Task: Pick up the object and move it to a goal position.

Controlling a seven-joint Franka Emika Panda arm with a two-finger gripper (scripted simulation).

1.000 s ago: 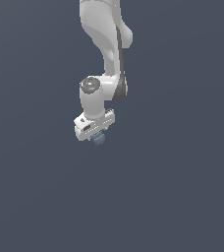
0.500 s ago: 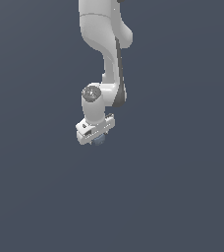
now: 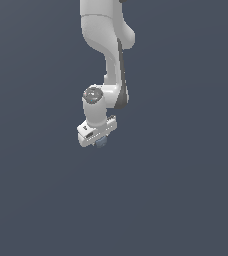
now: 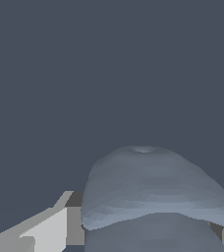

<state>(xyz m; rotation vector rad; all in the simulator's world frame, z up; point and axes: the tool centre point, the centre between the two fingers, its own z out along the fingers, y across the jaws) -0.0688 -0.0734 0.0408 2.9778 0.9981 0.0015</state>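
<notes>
The object [image 3: 102, 142] is a small dull grey-blue lump that peeks out under the white hand of the arm in the exterior view. In the wrist view the object [image 4: 153, 189] fills the near field as a rounded grey-blue mass between the fingers. My gripper [image 3: 101, 140] is shut on it, with one pale finger [image 4: 47, 229] showing beside the lump. The fingertips themselves are mostly hidden by the hand in the exterior view.
The white arm [image 3: 108, 45] comes down from the top of the exterior view. Around it there is only a flat dark grey-blue ground [image 3: 186, 190], with no other objects or edges in sight.
The hand has sunk a little in the exterior view. The fingers have since closed on the lump.
</notes>
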